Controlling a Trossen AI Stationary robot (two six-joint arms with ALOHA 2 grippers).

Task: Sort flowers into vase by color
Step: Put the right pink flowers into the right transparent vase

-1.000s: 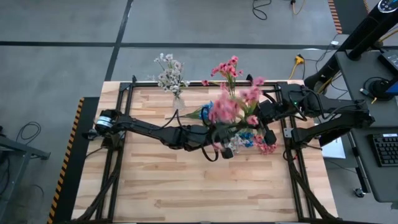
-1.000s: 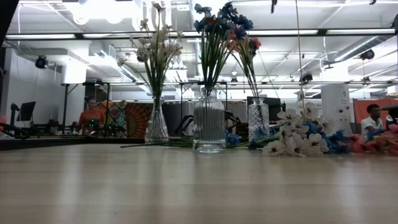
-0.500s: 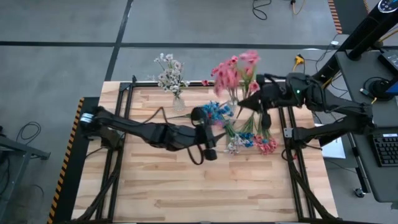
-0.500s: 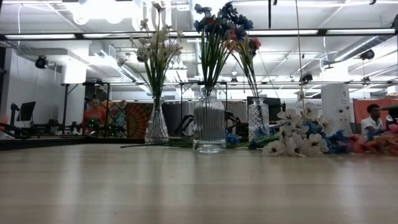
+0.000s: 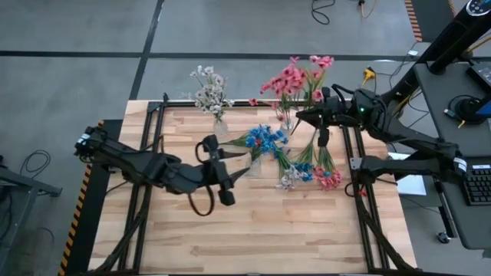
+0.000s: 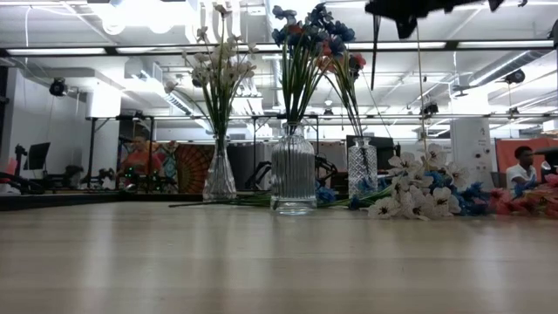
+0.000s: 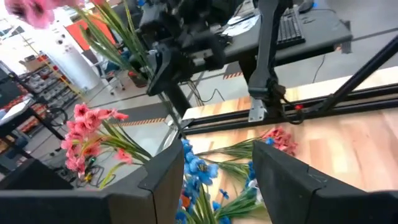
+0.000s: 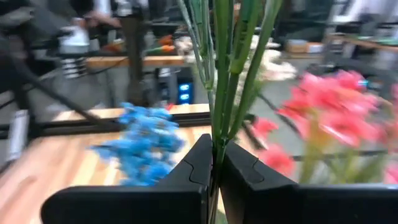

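Wooden surface (image 5: 253,230) carries three glass vases w/ white, blue, pink flowers. Right claw (image 5: 301,116) clamped on pink spray (image 5: 303,75) stems, above pink vase (image 5: 285,119). Left claw (image 5: 238,165) partly open, nothing held, near surface middle. Loose flowers (image 5: 307,170) lie at right.

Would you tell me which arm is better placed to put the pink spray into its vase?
Right. The right gripper is shut on the pink spray, above the pink vase. The left gripper is open, empty, near mid-table.
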